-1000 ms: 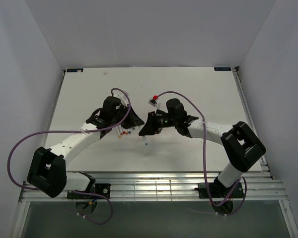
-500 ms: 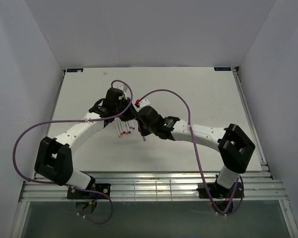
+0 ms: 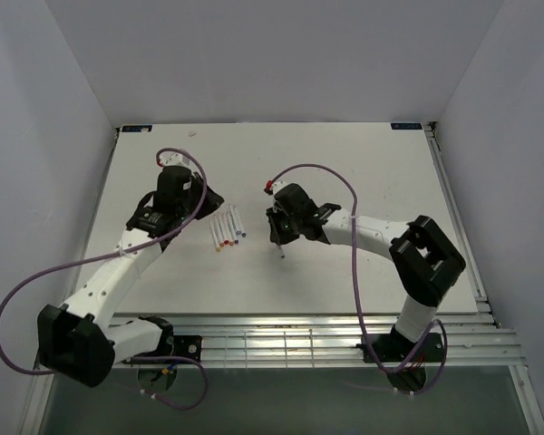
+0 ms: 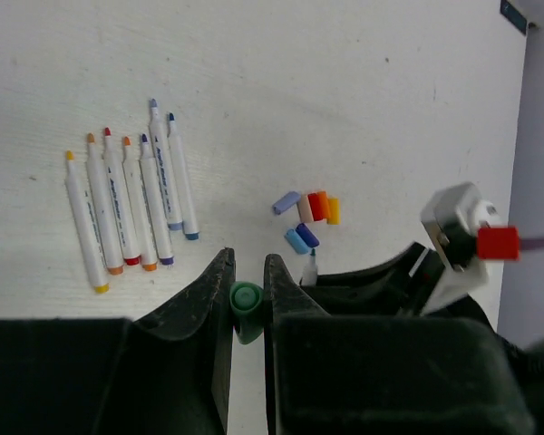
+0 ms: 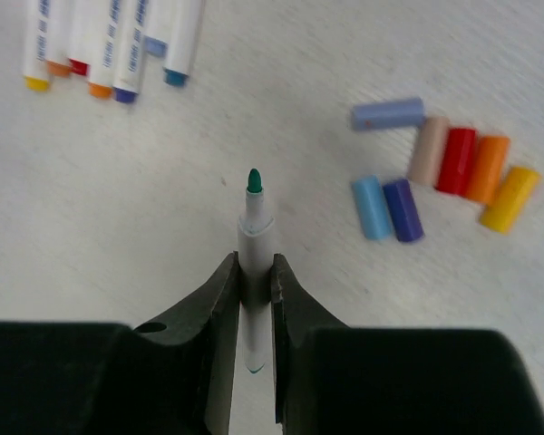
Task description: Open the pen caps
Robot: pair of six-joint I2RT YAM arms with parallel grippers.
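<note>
My left gripper (image 4: 246, 288) is shut on a small green pen cap (image 4: 246, 304) and holds it above the table. In the top view it (image 3: 204, 201) sits left of the pen row. My right gripper (image 5: 254, 272) is shut on a white pen barrel (image 5: 255, 237) with a bare green tip, also seen in the top view (image 3: 281, 251). Several loose caps (image 5: 435, 172) in lilac, beige, red, orange, yellow, light blue and purple lie together on the table. They also show in the left wrist view (image 4: 308, 213).
A row of several uncapped white pens (image 3: 227, 228) lies between the two grippers, also in the left wrist view (image 4: 127, 204) and at the top left of the right wrist view (image 5: 109, 45). The white table (image 3: 363, 163) ends at walls on three sides.
The two grippers were together over the pens. The left has drawn back to the left with the green cap, and the right has shifted right with the uncapped pen.
</note>
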